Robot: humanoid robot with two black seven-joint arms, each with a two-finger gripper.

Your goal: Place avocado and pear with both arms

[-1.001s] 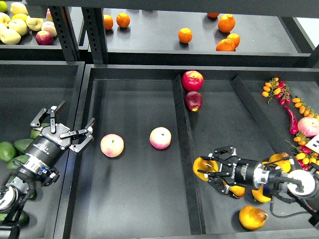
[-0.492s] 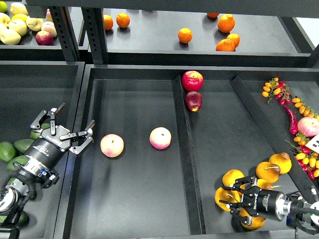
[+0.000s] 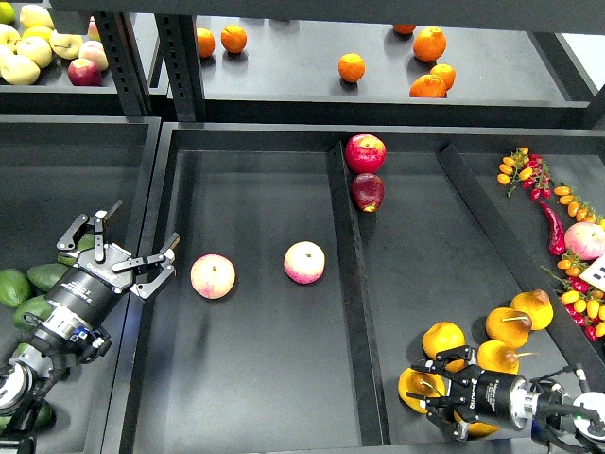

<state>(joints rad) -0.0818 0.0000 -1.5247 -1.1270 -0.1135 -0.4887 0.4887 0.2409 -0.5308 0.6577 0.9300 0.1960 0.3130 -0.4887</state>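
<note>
Several dark green avocados [image 3: 13, 287] lie in the left bin, beside and under my left arm. My left gripper [image 3: 134, 236] is open and empty, reaching over the wall between the left bin and the middle tray. Golden-yellow pears [image 3: 508, 326] lie in a cluster at the front of the right tray. My right gripper [image 3: 431, 388] is low at the front edge, with its fingers closed around one pear [image 3: 413, 387] at the left of the cluster.
Two pink-yellow peaches [image 3: 213, 276] [image 3: 304, 262] lie in the middle tray. Two red fruits [image 3: 365, 152] sit at the divider's far end. Chillies and small tomatoes [image 3: 553, 222] fill the far right tray. Oranges [image 3: 352, 66] and apples [image 3: 38, 47] are on the upper shelf.
My right gripper has pulled back toward the front edge, and the pear in its fingers has moved with it. My left gripper has drawn back slightly, still open.
</note>
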